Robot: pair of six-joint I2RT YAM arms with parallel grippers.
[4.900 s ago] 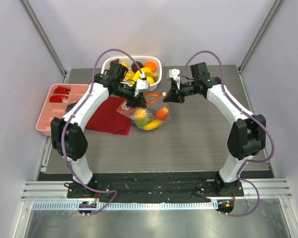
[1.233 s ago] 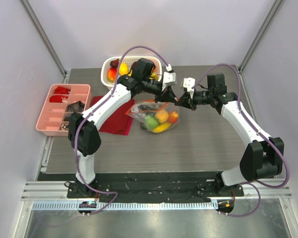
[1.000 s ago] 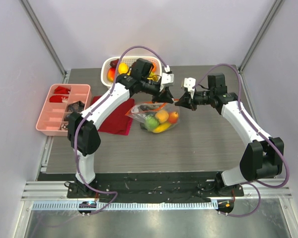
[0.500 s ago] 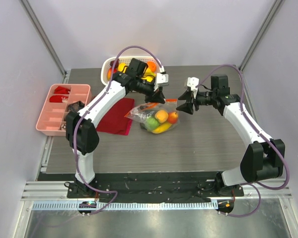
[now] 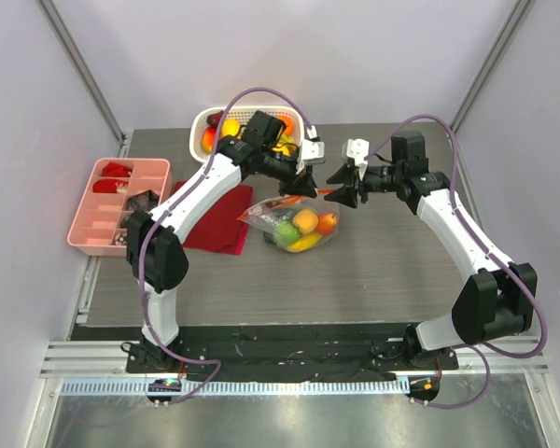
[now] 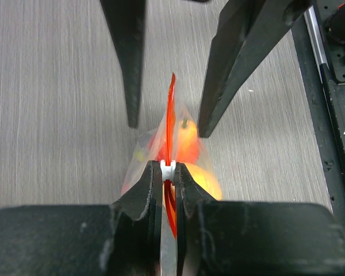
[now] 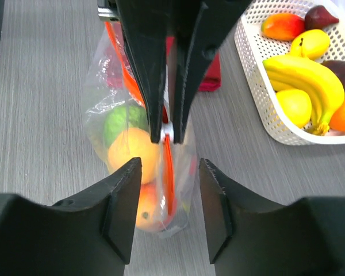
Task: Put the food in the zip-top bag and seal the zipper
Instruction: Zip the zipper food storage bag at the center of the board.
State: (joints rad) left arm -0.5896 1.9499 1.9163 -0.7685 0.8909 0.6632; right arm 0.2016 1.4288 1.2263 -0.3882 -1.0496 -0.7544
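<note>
Orange-red and taut, the zipper (image 5: 310,193) spans the gap between the two arms in the top external view. The left end effector (image 5: 299,186) is pinched onto it, and the right end effector (image 5: 339,188) sits just beside its far end with its fingers spread. The zip-top bag (image 5: 294,222) hangs below, above the grey tabletop (image 5: 383,261) with the food (image 5: 304,220) inside. A dark red cloth (image 5: 215,224) lies at its left, a white basket (image 5: 202,119) of more toy fruit stands behind, and a pink tray (image 5: 79,224) sits further left. From the left wrist, the left end effector (image 6: 168,168) is clamped narrowly on the zipper (image 6: 171,109) at its small white tip, with orange and yellow food (image 6: 190,144) showing through the plastic beneath. From the right wrist, the right end effector (image 7: 169,165) gapes wide and holds nothing, straddling the strip without touching it. The bag (image 7: 98,86) is under it, and the basket (image 7: 250,57) holds bananas (image 7: 305,77).
</note>
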